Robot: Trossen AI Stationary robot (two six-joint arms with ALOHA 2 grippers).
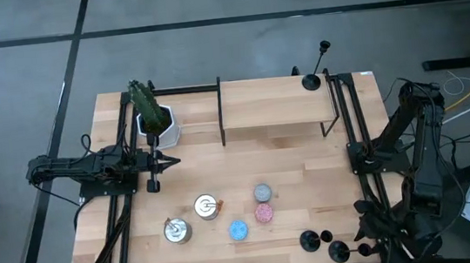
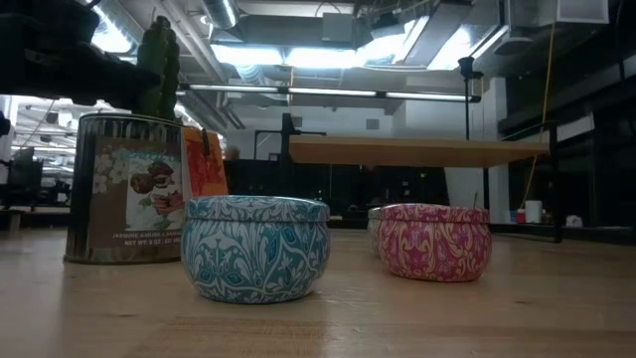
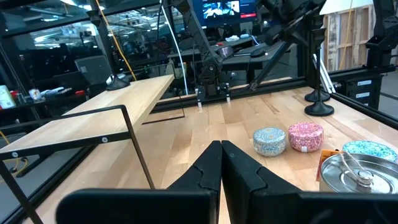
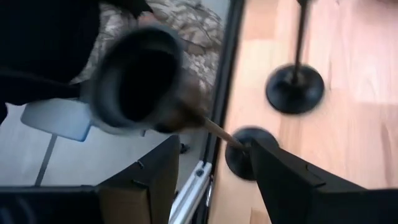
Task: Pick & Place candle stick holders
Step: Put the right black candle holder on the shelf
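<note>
Nearest you, at the table's near right corner, your right gripper hangs over a black candle stick holder, fingers spread either side of its thin stem, the cup end looming close to the wrist camera. It looks like the picking step: the jaws bracket the stem but have not clamped it. One more holder stands just beside it along the near edge. To move on, you would need to close on the stem and lift straight, keeping clear of that neighbour. Farther back, one holder already stands on the raised wooden shelf at the far edge. Your left gripper waits clenched, empty, near the left edge.
</note>
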